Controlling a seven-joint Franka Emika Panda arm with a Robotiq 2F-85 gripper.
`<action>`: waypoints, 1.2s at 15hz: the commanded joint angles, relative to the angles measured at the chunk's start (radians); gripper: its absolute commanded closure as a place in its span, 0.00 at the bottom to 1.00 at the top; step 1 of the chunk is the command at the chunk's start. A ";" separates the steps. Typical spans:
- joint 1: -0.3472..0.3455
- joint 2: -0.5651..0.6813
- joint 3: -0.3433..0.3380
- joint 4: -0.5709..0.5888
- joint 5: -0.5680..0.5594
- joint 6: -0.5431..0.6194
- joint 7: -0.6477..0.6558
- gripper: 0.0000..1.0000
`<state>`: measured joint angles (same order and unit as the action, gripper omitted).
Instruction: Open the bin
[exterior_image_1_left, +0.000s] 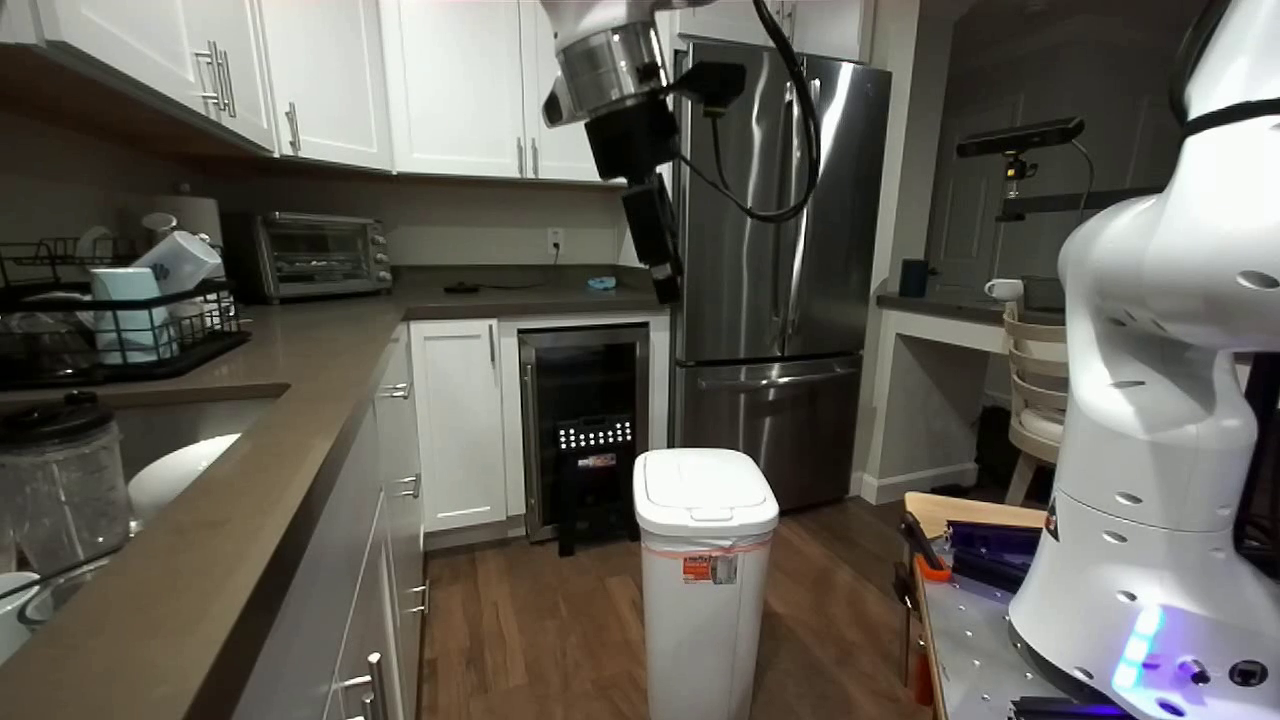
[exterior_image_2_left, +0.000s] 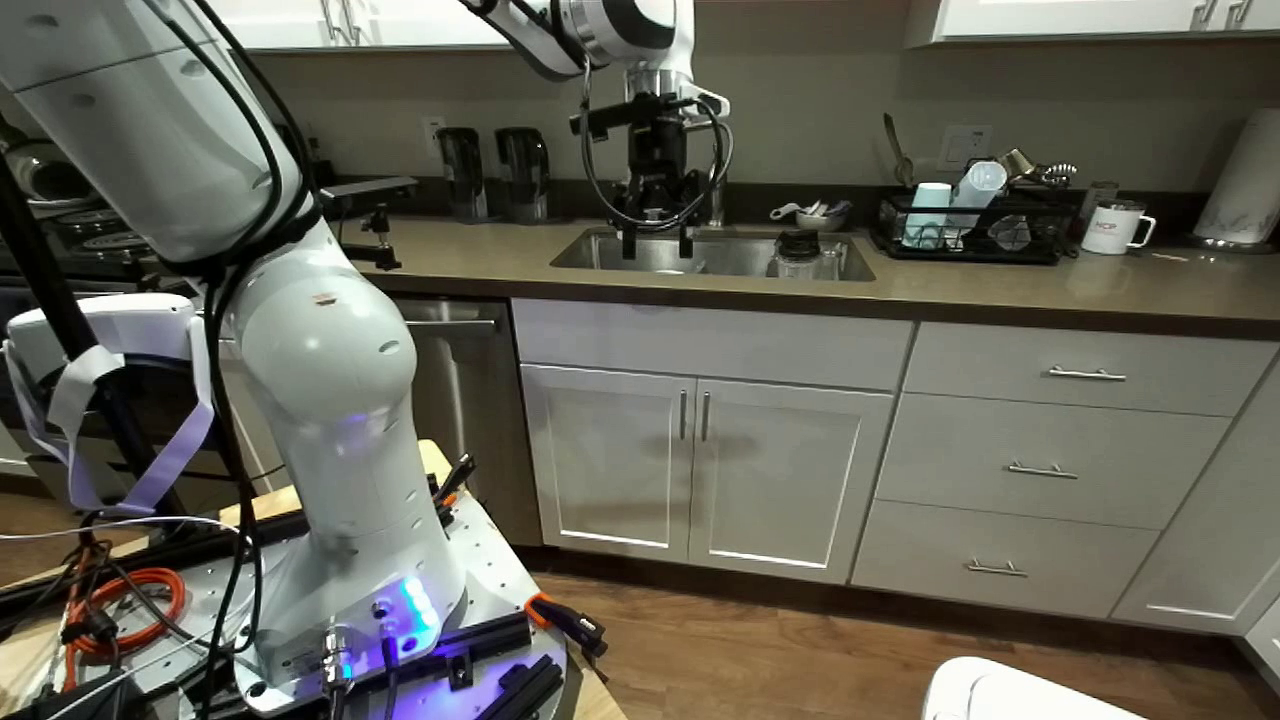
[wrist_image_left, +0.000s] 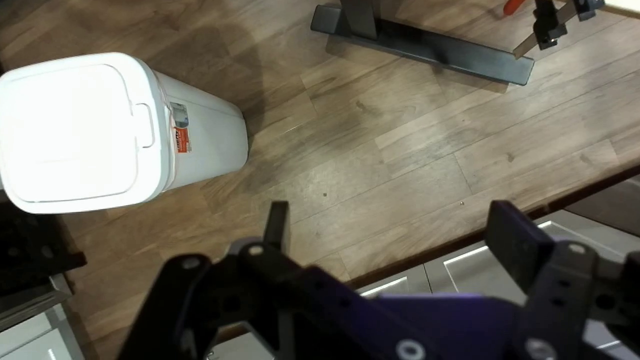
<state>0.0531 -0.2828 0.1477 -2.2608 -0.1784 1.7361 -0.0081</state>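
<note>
Aligning with the bin is, in my judgement, the step in hand. The bin is standing upright on the wooden floor, between the counter and the robot's table, with its lid lying closed. A small tab is showing at the lid's front edge in the wrist view. I am planning to approach this tab from above; whether it is needing a press or a lift, I cannot tell. I am specifying light, vertical force, since a sideways push is likely to tip or slide the body. The gripper is hanging well apart from the bin, fingers spread, grasping nothing; for pressing, I am recommending bringing them together.

The lid is hiding the bin's contents; a liner edge is showing beneath it. Farther out, a dish rack is holding pale cups, the sink is holding a dark-lidded jar whose contents I am not making out, and a small bowl behind the sink is holding what look like utensils.
</note>
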 joint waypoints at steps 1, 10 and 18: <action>0.014 0.110 0.006 -0.055 -0.014 0.169 0.140 0.00; 0.065 0.681 -0.113 0.212 -0.273 0.468 0.733 0.00; 0.032 1.003 -0.320 0.740 -0.130 0.291 0.805 0.00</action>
<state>0.1129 0.6075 -0.1287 -1.7170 -0.3650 2.1227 0.7698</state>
